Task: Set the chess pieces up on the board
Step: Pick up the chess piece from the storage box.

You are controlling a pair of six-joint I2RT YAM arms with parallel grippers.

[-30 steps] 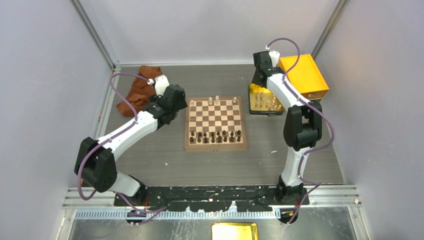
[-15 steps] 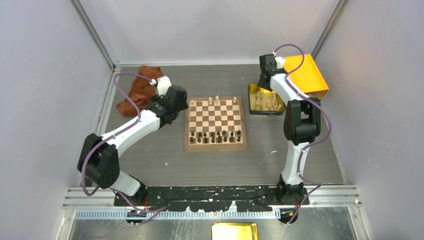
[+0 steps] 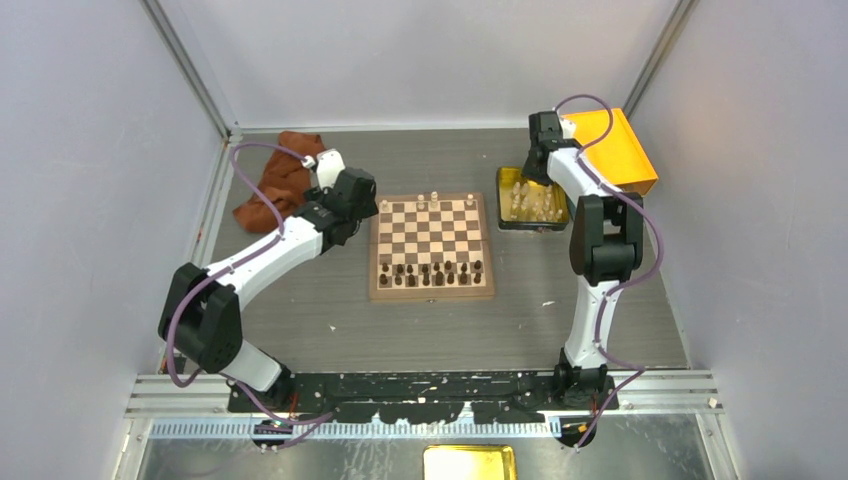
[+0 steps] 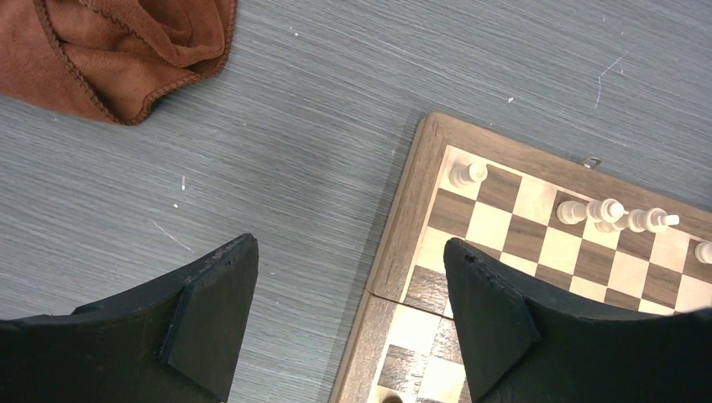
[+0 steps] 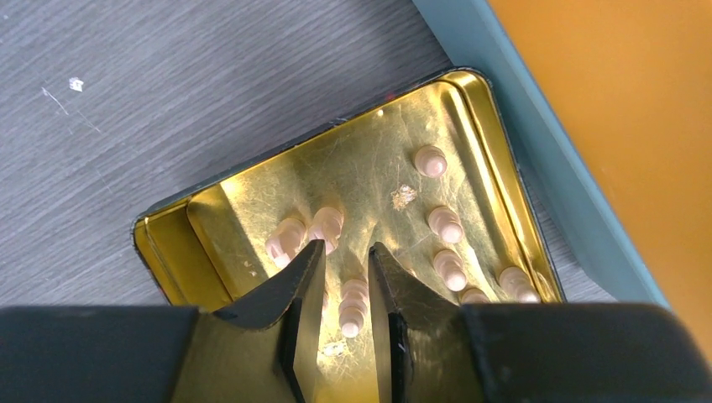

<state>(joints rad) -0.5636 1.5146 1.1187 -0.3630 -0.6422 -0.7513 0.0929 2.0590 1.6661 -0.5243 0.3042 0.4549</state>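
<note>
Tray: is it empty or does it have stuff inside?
Not empty. Several cream pieces sit on the tray's gold floor.

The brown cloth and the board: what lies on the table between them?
Only bare grey table, as the left wrist view shows. The left gripper hangs open over it, between cloth and board, near the board's edge.
</note>
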